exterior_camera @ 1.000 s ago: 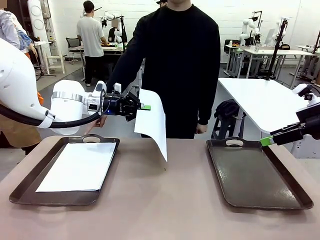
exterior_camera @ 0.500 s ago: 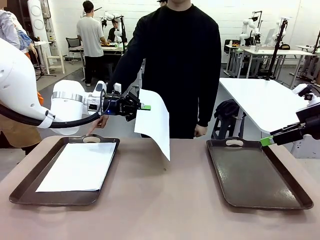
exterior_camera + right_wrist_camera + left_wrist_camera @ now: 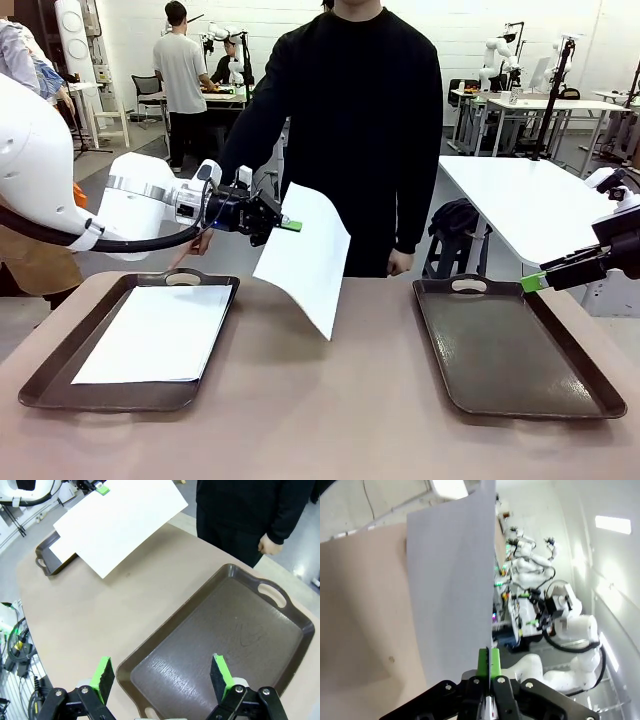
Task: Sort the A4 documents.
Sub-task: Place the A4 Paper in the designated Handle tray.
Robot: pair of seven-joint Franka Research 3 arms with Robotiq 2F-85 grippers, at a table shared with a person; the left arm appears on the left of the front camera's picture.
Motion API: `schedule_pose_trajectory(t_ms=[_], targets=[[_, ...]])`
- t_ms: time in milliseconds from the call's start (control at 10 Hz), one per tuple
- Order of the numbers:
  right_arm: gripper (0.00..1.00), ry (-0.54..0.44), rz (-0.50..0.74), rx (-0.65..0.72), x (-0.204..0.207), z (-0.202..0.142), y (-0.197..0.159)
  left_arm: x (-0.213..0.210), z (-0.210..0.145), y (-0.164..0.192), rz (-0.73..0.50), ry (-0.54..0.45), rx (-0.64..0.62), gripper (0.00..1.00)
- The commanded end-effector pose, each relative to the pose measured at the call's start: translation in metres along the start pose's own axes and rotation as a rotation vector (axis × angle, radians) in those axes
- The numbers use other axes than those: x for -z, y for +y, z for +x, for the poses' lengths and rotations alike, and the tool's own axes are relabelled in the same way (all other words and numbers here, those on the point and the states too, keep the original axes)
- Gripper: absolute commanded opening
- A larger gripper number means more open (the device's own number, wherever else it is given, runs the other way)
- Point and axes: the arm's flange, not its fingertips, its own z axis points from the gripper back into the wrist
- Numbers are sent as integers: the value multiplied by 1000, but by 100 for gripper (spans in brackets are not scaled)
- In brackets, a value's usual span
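Left gripper (image 3: pixel 291 226): clamped on the middle of one edge of a sheet of paper (image 3: pixel 305 258); seen in the left half of the front view, above the table's far edge. In the left wrist view the two green pads (image 3: pixel 483 662) are pressed together with the sheet's edge between them.

Held sheet: white, hanging in the air and tilted, its lowest corner pointing down toward the table (image 3: pixel 330 420) at centre frame, not touching it. In the right wrist view it fills the upper left (image 3: pixel 120 522), with the other arm's green fingertip partway along its top edge.

Second sheet (image 3: pixel 158 333): lies flat inside the left tray (image 3: pixel 40 385), lower left of the front view.

Right tray (image 3: pixel 510 345): dark brown, in the lower right of the front view; its floor shows bare in the right wrist view (image 3: pixel 235 630).

Right gripper (image 3: pixel 162 672): jaws spread wide apart, hovering over the near end of the right tray, nothing between the pads. In the front view it enters at the right edge (image 3: pixel 533 282), above that tray's far corner.

Person (image 3: pixel 350 110): stands at the far side of the table, top centre, in a black top; one hand (image 3: pixel 403 262) hangs near the table's far edge.
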Motion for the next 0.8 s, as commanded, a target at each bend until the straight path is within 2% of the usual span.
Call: schedule_pose_trajectory(t_ms=[0,400,700], targets=[[100,-27,19,-8,5,0,-4,-25,2,-15,63,127,8,1],[100,-27,19,-8,5,0,-4,-72,-70,-35,212,122,-248,1],[100,-27,19,-8,5,0,-4,-98,-120,-9,164,0,-354,1]])
